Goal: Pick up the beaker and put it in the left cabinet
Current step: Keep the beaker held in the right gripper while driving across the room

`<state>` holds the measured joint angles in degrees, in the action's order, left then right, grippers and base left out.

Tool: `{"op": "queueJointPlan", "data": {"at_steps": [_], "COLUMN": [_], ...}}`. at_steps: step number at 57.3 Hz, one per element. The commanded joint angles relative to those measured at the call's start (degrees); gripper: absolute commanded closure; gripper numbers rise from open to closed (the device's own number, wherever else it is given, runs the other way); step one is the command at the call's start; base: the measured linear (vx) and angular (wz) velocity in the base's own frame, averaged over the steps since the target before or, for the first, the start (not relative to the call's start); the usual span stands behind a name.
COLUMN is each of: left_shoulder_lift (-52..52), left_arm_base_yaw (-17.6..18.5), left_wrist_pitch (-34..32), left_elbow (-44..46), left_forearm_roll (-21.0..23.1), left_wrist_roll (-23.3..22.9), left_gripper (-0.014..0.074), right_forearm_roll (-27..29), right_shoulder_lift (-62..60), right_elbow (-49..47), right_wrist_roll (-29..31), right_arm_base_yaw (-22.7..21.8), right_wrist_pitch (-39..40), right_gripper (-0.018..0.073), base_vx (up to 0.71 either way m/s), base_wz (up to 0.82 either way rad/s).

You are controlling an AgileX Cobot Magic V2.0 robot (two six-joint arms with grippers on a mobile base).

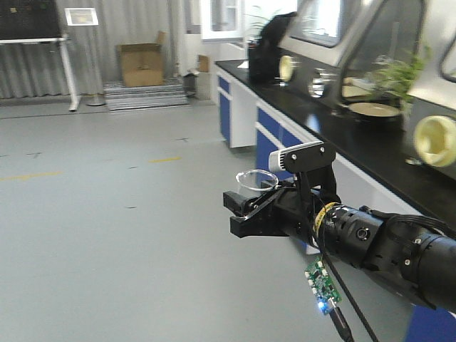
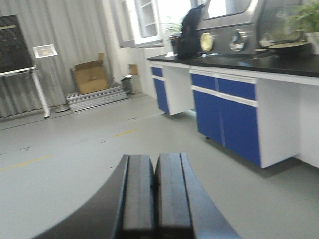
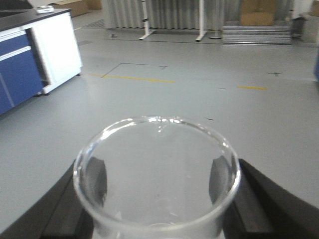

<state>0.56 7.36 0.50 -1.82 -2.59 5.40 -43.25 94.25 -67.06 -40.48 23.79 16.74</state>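
Note:
My right gripper [image 1: 240, 214] is shut on the clear glass beaker [image 1: 256, 182] and holds it upright in the air above the grey floor. In the right wrist view the beaker's round rim [image 3: 156, 172] fills the lower frame, with a black finger [image 3: 254, 199] pressed on each side. My left gripper [image 2: 153, 194] is shut and empty, its two black pads pressed together, pointing out over the floor. The left cabinet is in view at the left edge of the right wrist view.
A long black-topped lab bench [image 1: 342, 132] with blue and white cupboards [image 2: 227, 117] runs along the right, carrying glove-box windows and a plant. A cardboard box [image 1: 141, 64] and a sign stand [image 1: 82, 18] stand at the far wall. Grey floor [image 1: 107, 214] spreads to the left.

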Motion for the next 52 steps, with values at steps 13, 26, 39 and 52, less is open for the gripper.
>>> {"op": "queueJointPlan", "data": {"at_steps": [13,26,39,52], "left_shoulder_lift": [1.03,1.03,1.03,1.03], "left_arm_base_yaw": [0.03,0.03,0.03,0.03], "left_wrist_pitch": [-4.83,-4.83,-4.83,-4.83], "left_elbow": [-0.90,-0.90,-0.90,-0.90], "left_forearm_roll": [0.18,0.18,0.18,0.18], "left_wrist_roll": [-0.15,-0.15,-0.15,-0.15], "left_gripper": [0.0595,0.0595,0.0595,0.0595], "right_forearm_roll": [0.76,0.76,0.76,0.76], "right_shoulder_lift": [-2.52,-2.52,-2.52,-2.52], "right_elbow": [-1.62,-1.62,-1.62,-1.62], "right_wrist_roll": [0.06,0.06,0.06,0.06], "right_arm_base_yaw": [-0.20,-0.20,-0.20,-0.20], "right_wrist_pitch": [3.58,3.52,3.52,3.52], "right_gripper": [0.0561,0.0561,0.0561,0.0561], "base_vx": [0.25,0.28,0.33,0.37], "base_wz": [0.45,0.32,0.23,0.16]}}
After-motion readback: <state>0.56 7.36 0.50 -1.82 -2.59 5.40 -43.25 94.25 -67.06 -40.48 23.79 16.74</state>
